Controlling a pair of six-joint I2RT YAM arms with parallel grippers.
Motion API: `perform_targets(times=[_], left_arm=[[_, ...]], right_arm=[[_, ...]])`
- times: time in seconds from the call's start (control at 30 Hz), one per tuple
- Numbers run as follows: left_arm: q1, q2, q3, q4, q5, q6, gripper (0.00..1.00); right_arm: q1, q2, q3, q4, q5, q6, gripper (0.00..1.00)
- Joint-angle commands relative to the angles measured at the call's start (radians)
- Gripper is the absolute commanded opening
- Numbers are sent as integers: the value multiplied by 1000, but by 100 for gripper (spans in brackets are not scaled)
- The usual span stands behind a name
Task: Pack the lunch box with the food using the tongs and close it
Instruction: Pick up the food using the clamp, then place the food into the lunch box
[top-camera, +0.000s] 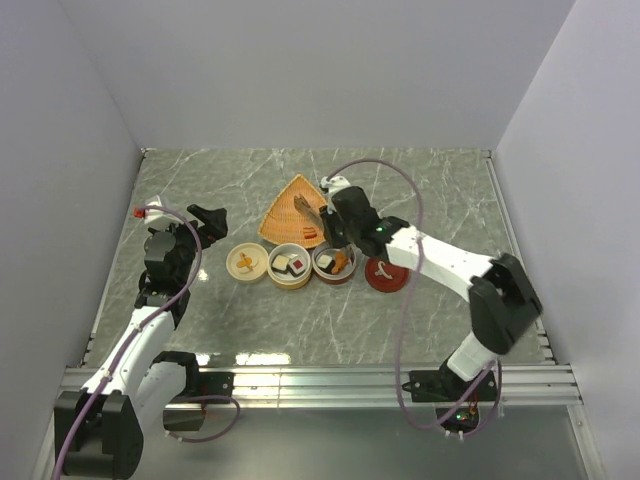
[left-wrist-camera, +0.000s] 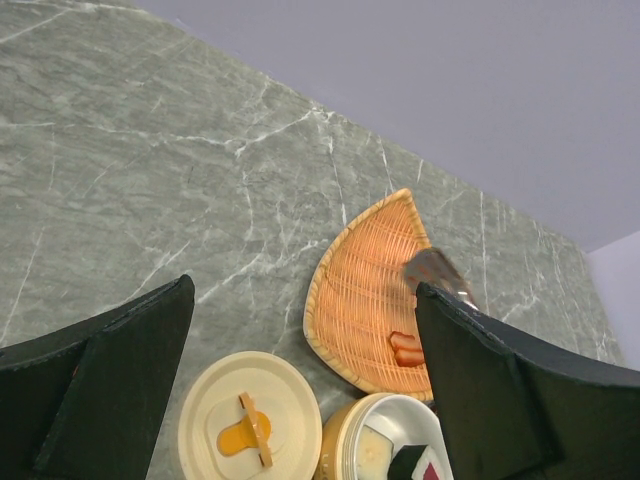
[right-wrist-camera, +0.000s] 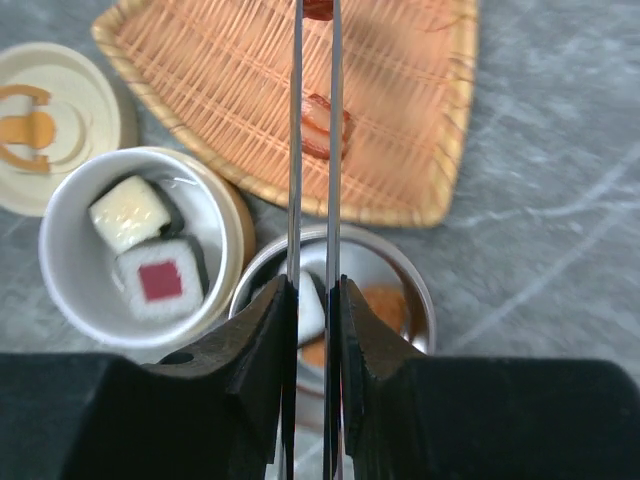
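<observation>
My right gripper (top-camera: 337, 237) (right-wrist-camera: 313, 300) is shut on the slim grey tongs (top-camera: 308, 208) (right-wrist-camera: 296, 150). It hovers over the basket (top-camera: 290, 215) (right-wrist-camera: 400, 120) and the dark round container (top-camera: 334, 263) (right-wrist-camera: 400, 290). The tong arms are squeezed nearly parallel, and a red bit (right-wrist-camera: 320, 7) shows between their tips at the frame's top edge. Another red piece (right-wrist-camera: 327, 125) (left-wrist-camera: 405, 348) lies in the basket. The cream container (top-camera: 289, 266) (right-wrist-camera: 70, 290) holds two rolls (right-wrist-camera: 150, 270). A white roll and an orange piece (right-wrist-camera: 385, 305) sit in the dark container. My left gripper (top-camera: 210, 216) (left-wrist-camera: 305, 290) hangs open and empty at the left.
The cream lid (top-camera: 246, 262) (left-wrist-camera: 250, 420) with its orange handle lies left of the containers. To their right lies the red lid (top-camera: 384, 272). Grey walls enclose the marble table (top-camera: 430, 200), and a metal rail (top-camera: 330, 378) runs along its near edge.
</observation>
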Motion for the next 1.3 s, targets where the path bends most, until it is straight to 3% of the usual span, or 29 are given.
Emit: perform_targets(times=[0.0, 0.33, 0.53, 1.13, 1.23, 1.27], left_arm=[[-2, 1, 9, 52, 14, -14, 99], [-2, 14, 15, 52, 32, -16, 100], [-2, 4, 18, 37, 26, -20, 100], [-2, -3, 26, 6, -31, -54, 99], [-2, -3, 23, 8, -47, -60, 99], [-2, -3, 23, 6, -52, -63, 99]], right_arm=[[17, -176, -55, 28, 47, 28, 15], [136, -555, -261, -90, 194, 142, 16], [187, -693, -324, -217, 253, 218, 17], [242, -719, -425, -283, 238, 340, 20], [242, -698, -416, -282, 250, 338, 25], [242, -690, -413, -285, 250, 337, 33]])
